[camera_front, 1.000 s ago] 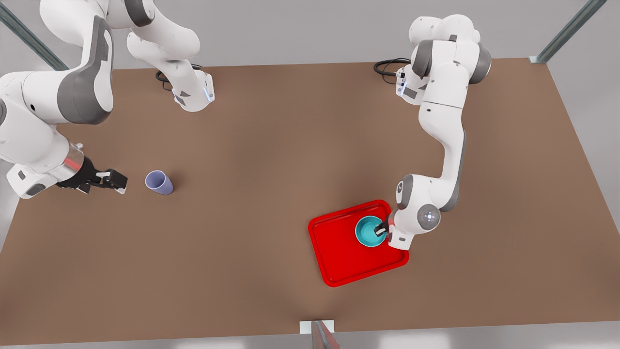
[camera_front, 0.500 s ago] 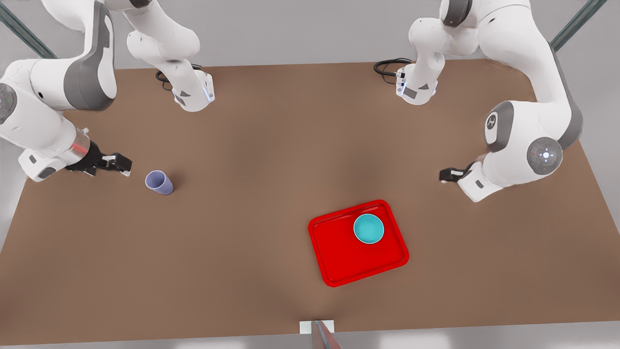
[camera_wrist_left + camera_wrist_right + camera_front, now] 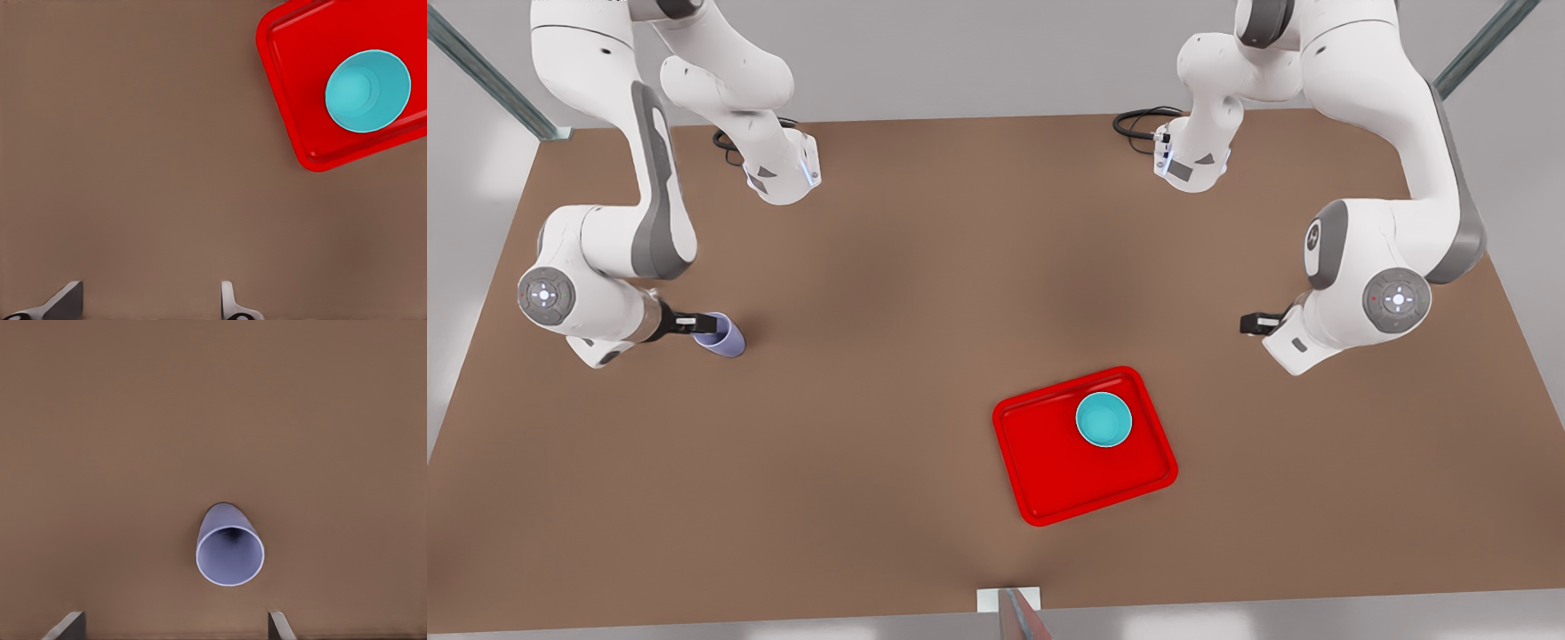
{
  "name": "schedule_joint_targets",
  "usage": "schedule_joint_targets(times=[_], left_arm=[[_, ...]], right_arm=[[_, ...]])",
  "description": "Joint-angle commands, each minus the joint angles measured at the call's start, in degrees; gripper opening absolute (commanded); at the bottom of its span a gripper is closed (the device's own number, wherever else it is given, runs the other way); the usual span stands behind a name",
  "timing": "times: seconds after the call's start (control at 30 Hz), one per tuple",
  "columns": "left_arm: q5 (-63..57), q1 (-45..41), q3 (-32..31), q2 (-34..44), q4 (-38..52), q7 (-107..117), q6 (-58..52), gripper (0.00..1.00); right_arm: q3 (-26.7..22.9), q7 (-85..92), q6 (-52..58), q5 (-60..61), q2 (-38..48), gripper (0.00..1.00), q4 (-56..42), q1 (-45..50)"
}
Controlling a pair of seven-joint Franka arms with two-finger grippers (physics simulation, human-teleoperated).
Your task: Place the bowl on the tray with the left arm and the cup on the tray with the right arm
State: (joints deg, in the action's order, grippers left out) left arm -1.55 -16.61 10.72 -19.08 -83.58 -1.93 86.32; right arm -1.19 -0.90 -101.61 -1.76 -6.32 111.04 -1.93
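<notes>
Hovering my right gripper (image 3: 694,323), fingers spread, over the cup (image 3: 722,336) near the table's (image 3: 925,267) edge | bowl (image 3: 1104,420) sits in tray (image 3: 1049,480) corner: done | left gripper (image 3: 1249,323) waits, spread | cup left.

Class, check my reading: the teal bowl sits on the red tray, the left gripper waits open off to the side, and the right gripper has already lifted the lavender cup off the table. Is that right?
Not quite. The cup still stands on the table; the open right gripper has only reached it, as the right wrist view shows. The bowl does sit on the tray, with the left gripper open aside.
</notes>
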Motion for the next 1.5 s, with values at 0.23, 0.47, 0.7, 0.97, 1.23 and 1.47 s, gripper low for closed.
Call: schedule_joint_targets(times=[0.23,0.47,0.7,0.97,1.23,1.47], left_arm=[[-0.12,0.0,0.0,-0.08,-0.09,0.0,-0.46,1.0],[-0.12,0.0,0.0,-0.87,-0.18,0.0,-0.46,1.0],[-0.12,0.0,0.0,-1.14,-0.18,0.0,-0.63,1.0],[-0.12,0.0,0.09,-1.23,-0.26,0.17,-0.81,1.0],[-0.12,0.0,0.09,-1.67,-0.35,0.09,-0.72,1.0],[-0.12,0.0,0.09,-1.75,-0.26,0.09,-0.72,1.0]], right_arm=[[0.04,0.19,0.1,0.62,-1.32,1.0,1.2,-0.27],[-1.01,0.19,-0.69,0.53,-4.4,0.98,1.55,-1.67],[-1.89,0.19,-2.62,0.53,-6.07,0.97,4.89,-2.47],[-3.21,3.62,-6.84,0.62,-6.42,0.97,9.9,-3.7],[-3.74,3.88,-15.28,0.62,-8.09,0.96,14.29,-4.05],[-3.47,5.47,-15.63,1.49,-9.41,0.21,14.82,-4.93]])
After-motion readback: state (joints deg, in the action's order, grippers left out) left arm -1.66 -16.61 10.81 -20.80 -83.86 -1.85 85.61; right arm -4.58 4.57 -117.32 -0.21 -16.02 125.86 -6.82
